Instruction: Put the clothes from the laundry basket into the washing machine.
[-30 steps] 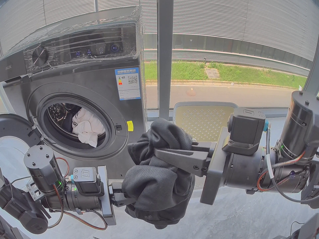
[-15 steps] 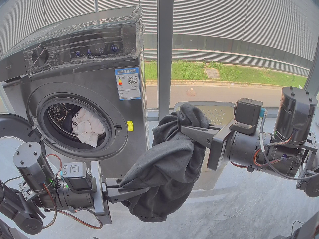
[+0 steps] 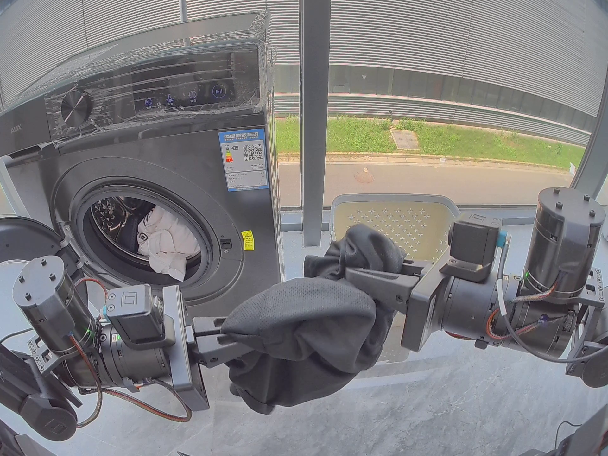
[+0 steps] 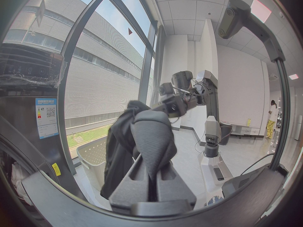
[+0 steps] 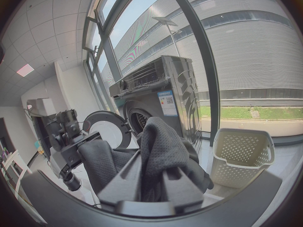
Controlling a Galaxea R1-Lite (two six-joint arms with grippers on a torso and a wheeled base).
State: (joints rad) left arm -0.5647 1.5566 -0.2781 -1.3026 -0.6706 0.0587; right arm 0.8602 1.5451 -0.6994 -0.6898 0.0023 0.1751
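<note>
A dark grey garment point(image 3: 310, 324) hangs in the air between my two arms, in front of the washing machine point(image 3: 158, 159). My left gripper point(image 3: 225, 344) is shut on its lower left part; in the left wrist view the garment point(image 4: 148, 139) is pinched between the fingers. My right gripper point(image 3: 373, 277) is shut on its upper right part, and in the right wrist view the cloth point(image 5: 161, 155) bulges from between the fingers. The drum opening point(image 3: 145, 235) holds white clothes point(image 3: 164, 242). The cream laundry basket point(image 3: 399, 220) stands behind the garment, by the window.
The washer's round door point(image 3: 22, 248) hangs open at the far left. A window pillar point(image 3: 315, 96) rises right of the machine. Pale marble floor point(image 3: 456, 406) lies below the arms.
The left gripper has risen and drawn left, pulling the garment out sideways. The right gripper swung right and up, then came down a little; the garment hangs wider and higher.
</note>
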